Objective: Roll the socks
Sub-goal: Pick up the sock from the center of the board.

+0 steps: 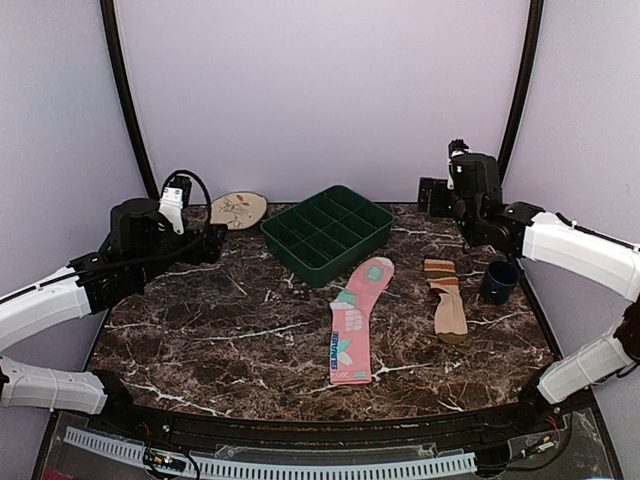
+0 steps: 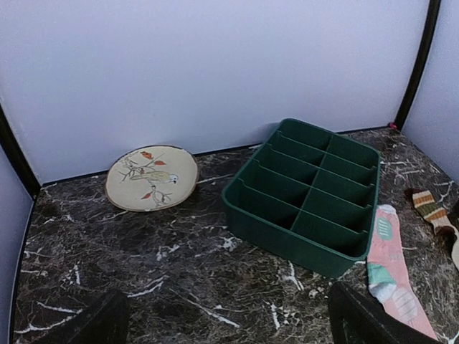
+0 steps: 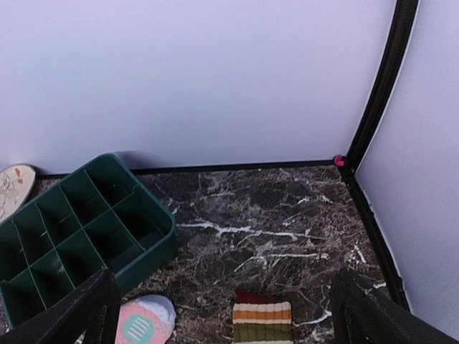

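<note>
Task not started: neither sock is rolled, both rolls are left to do. Pink sock is laid flat right of centre, far end near the green divider tray. Tan sock is laid flat beside it toward the right edge, not touching, striped cuff facing the back. Left gripper, near the left edge: jaws spread wide, nothing held. Right gripper, near the back-right corner: spread wide, empty, no sock touched.
</note>
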